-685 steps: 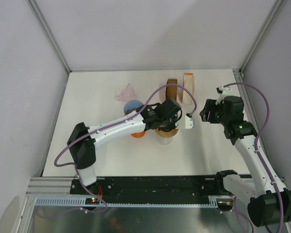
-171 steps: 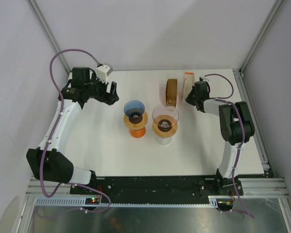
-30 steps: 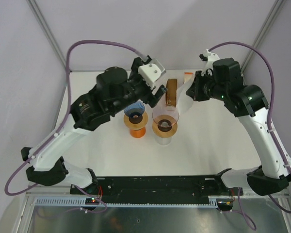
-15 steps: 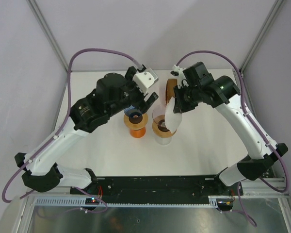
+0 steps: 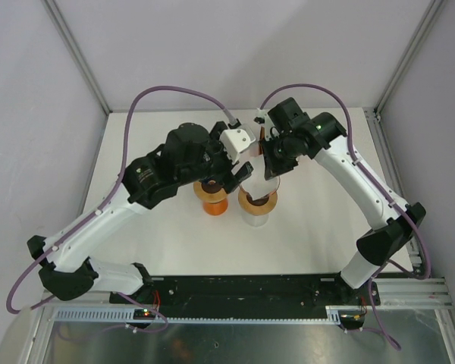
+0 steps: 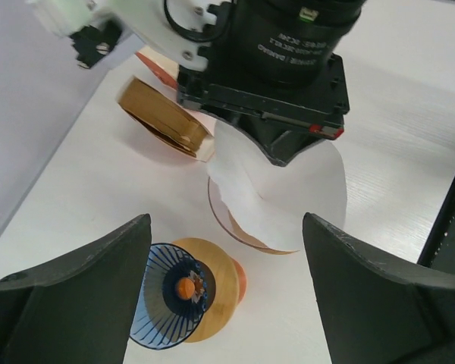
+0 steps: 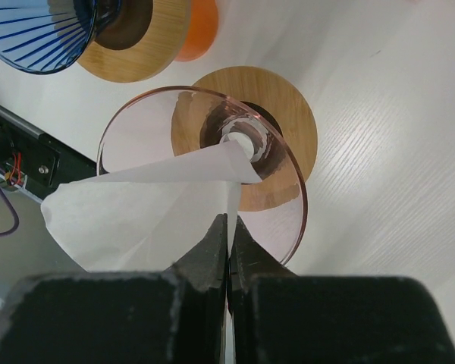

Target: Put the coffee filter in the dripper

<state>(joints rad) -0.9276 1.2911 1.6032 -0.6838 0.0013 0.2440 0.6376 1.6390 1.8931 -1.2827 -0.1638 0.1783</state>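
My right gripper [image 7: 229,227] clamps the filter [image 7: 136,216] edge mid-frame, tip over pink dripper [image 7: 277,227]; left gripper [image 6: 226,227] wide, empty. If I let go now, the folded filter may flop over the rim.

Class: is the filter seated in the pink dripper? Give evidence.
Not seated. The filter, pinched in the shut right gripper, has its tip over the centre of the dripper while its wide edge overhangs the rim.

I count two drippers: one clear pink dripper [image 7: 277,121] and one blue dripper [image 6: 167,292]. I see one white paper filter [image 6: 280,189]. Behind them stand two upright stacks, a brown stack [image 6: 163,117] and a pale stack [image 6: 155,68] edged in orange.
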